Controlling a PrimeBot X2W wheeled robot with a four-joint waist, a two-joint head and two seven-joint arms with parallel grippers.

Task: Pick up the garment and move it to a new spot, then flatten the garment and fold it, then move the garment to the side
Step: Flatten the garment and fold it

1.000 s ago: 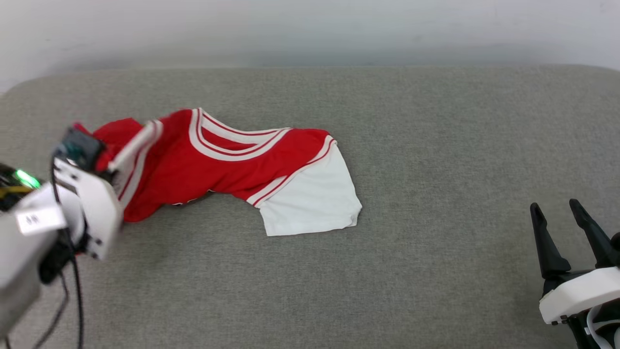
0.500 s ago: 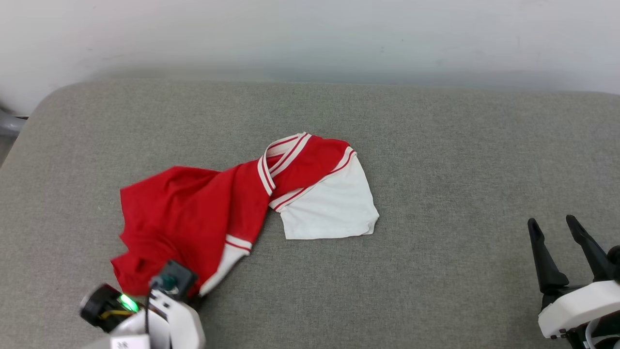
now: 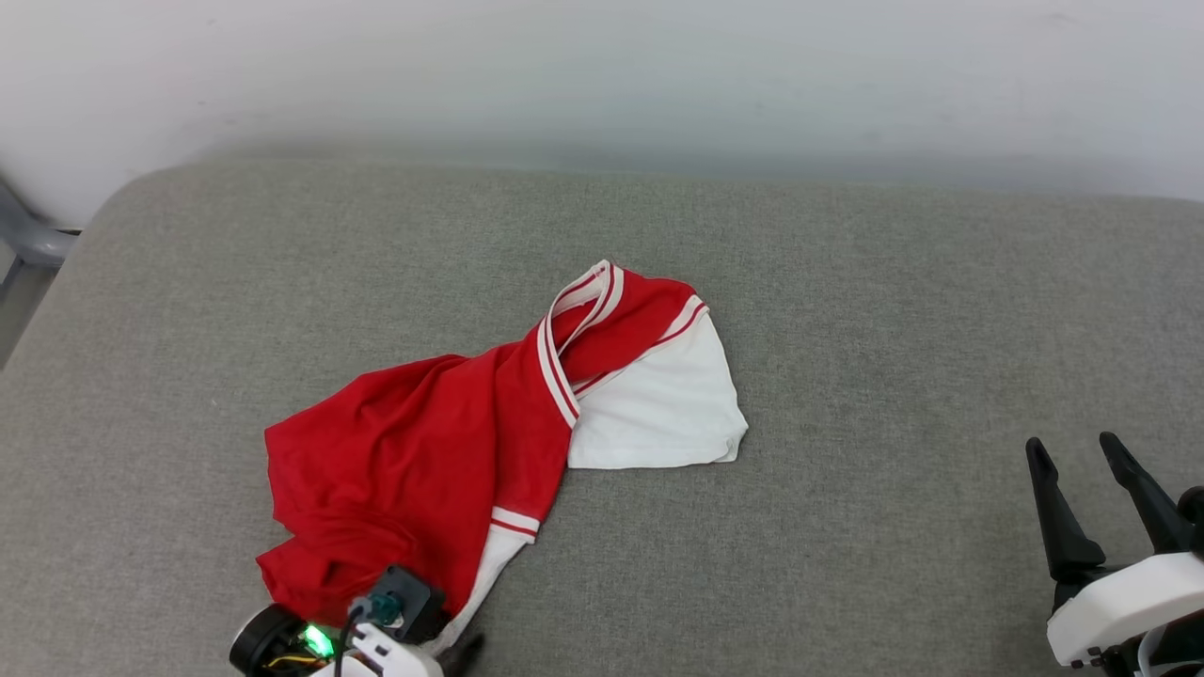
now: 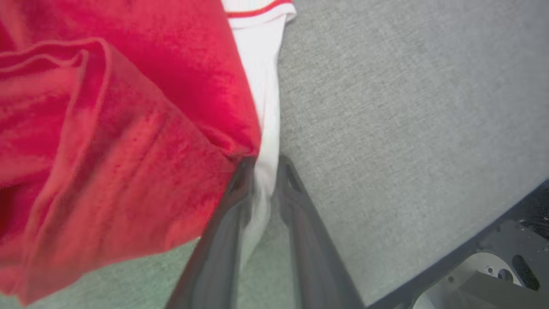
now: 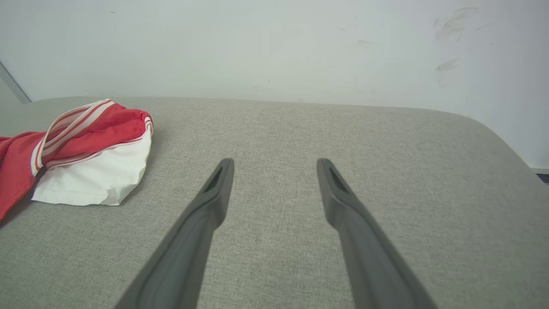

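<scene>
Grey fabric bench, rounded corners, set against a pale wall. Garment crumpled left of centre. Left claw opening around its white sleeve. Right claw spread, well apart from the garment.

Bright, even light; the garment looks blurred up close.

Head camera high and downward; wrist cameras low, the left nearest; garment common to all
</scene>
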